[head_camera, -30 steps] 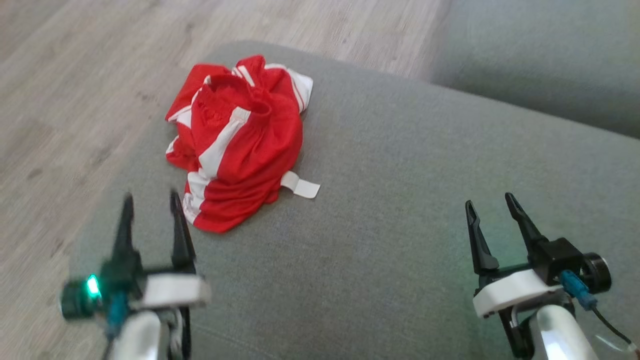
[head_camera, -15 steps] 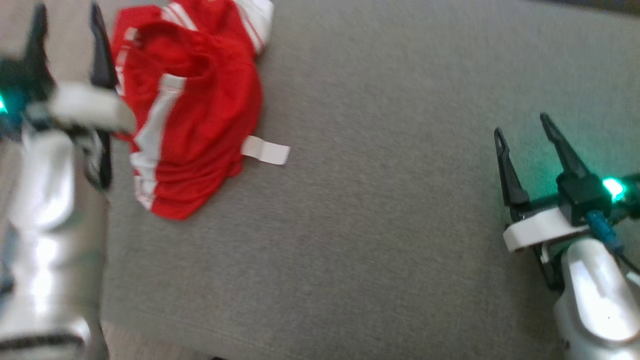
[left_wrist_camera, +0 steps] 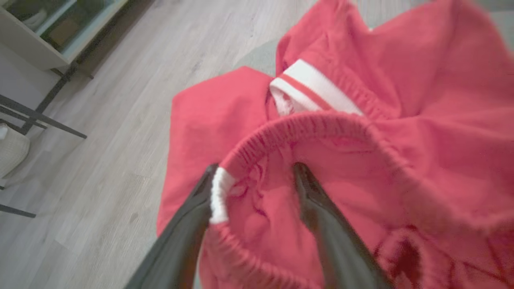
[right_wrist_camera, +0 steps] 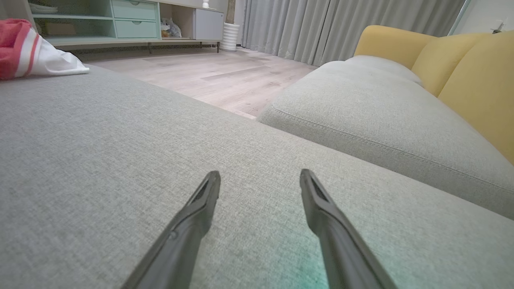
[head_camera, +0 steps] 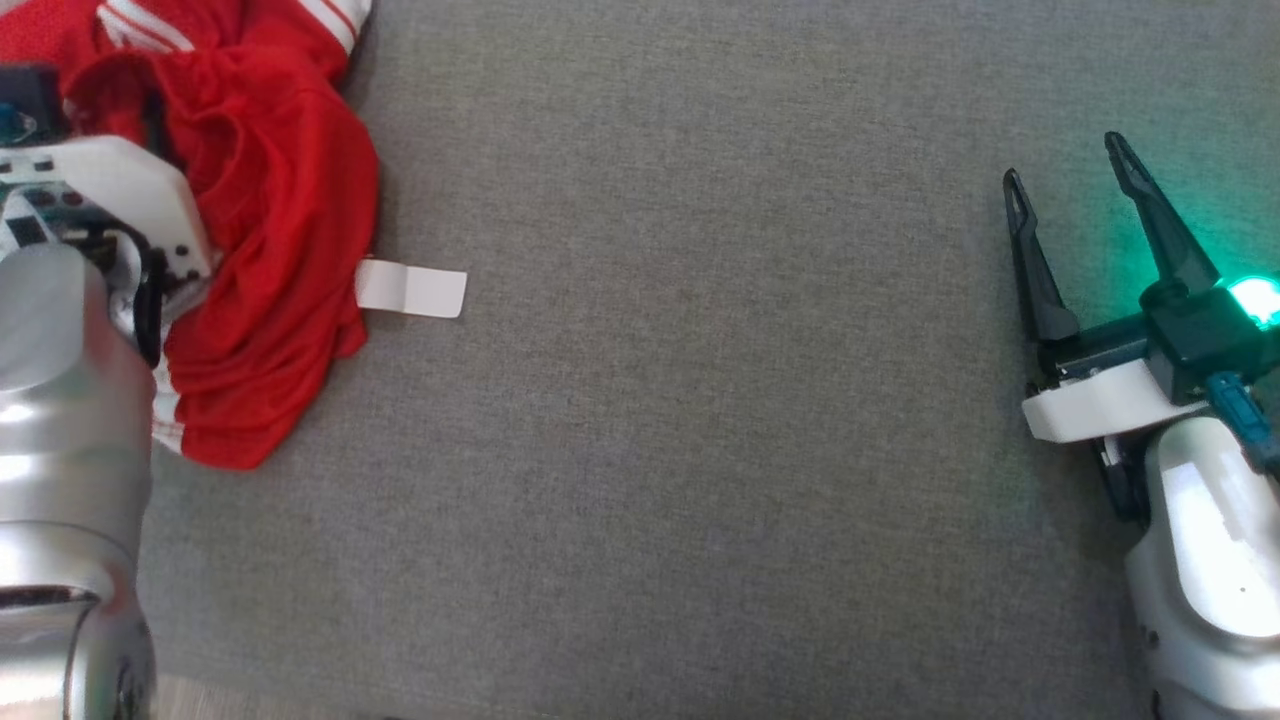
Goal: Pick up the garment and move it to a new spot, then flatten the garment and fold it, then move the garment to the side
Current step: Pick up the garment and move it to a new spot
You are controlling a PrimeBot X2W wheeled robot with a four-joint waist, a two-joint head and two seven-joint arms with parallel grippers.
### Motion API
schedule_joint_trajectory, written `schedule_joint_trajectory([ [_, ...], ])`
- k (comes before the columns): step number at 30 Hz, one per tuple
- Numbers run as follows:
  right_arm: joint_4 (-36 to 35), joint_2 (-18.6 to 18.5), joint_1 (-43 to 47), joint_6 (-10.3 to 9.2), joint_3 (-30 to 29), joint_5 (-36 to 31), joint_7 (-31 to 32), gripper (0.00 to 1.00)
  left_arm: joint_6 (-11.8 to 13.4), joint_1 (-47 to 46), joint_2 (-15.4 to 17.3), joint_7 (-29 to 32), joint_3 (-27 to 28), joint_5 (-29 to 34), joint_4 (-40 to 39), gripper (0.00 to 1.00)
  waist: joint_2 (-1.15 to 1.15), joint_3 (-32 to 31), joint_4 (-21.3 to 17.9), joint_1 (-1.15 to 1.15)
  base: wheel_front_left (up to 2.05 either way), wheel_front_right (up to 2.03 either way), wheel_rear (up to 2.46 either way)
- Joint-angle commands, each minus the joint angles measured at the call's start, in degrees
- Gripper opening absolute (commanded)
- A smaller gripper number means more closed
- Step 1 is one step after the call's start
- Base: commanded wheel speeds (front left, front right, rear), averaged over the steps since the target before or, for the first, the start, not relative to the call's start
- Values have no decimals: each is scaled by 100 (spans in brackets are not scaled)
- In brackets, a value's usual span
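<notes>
The garment is a crumpled red pair of shorts with white stripes, lying at the upper left of the grey cushion, with a white label sticking out of it. My left arm's white wrist hangs over it. In the left wrist view my left gripper is open, with its fingers straddling the elastic waistband and red cloth between them. My right gripper stands open over bare cushion at the far right, holding nothing. The right wrist view shows the garment far off to the left of that gripper.
A second grey cushion with yellow backrests lies beyond a gap to the right. Wooden floor borders the cushion just past the garment. A low cabinet and chair legs stand on the floor.
The head camera has tilted down and shifted. My left gripper has reached forward onto the garment, and its fingers now straddle the waistband. The right gripper stays open.
</notes>
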Motion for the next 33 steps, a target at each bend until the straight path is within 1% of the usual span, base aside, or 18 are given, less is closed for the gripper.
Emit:
schedule_joint_trajectory([
  [1,18,-36,107,-4,53,-49,-2,100,61,-153,336,-177,89,11,-82,46,0,1,20,0,0,0,0],
  [2,31,-20,116,-4,51,-55,-2,100,67,-162,334,-325,81,8,-71,0,0,-19,39,0,0,0,0],
  [7,137,76,132,-4,124,-15,-2,100,78,-342,331,-1051,9,18,-127,0,0,-273,130,0,0,0,0],
  [8,180,147,155,-4,169,15,-2,100,60,-456,331,-1278,-28,25,-197,0,0,-469,134,0,0,0,0],
  [12,258,318,239,-4,226,85,-2,100,-23,-754,342,-1547,-188,113,-458,0,0,-937,57,0,0,0,0],
  [16,318,491,361,-4,266,171,-2,100,-242,-1076,270,-1645,-373,142,-911,0,0,-1460,-185,0,0,0,0],
  [21,360,686,602,-4,313,305,-2,100,-448,-1346,221,-1553,-636,139,-1576,0,0,-2142,-794,0,0,0,0],
  [24,353,740,725,-4,325,387,-2,100,-525,-1471,149,-1412,-753,-1,-2026,0,0,-2444,-1278,0,0,0,0],
  [25,353,740,725,-4,325,387,-2,100,-525,-1471,149,-1412,-753,-1,-2026,0,0,-2444,-1278,0,0,0,0],
  [29,287,763,869,-4,353,551,-2,100,-572,-1553,-25,-1055,-897,-380,-2550,0,0,-2688,-1965,0,0,0,0],
  [33,206,766,1020,-4,390,812,-2,100,-582,-1579,-159,-731,-1065,-714,-2936,0,0,-2776,-2591,0,0,0,0],
])
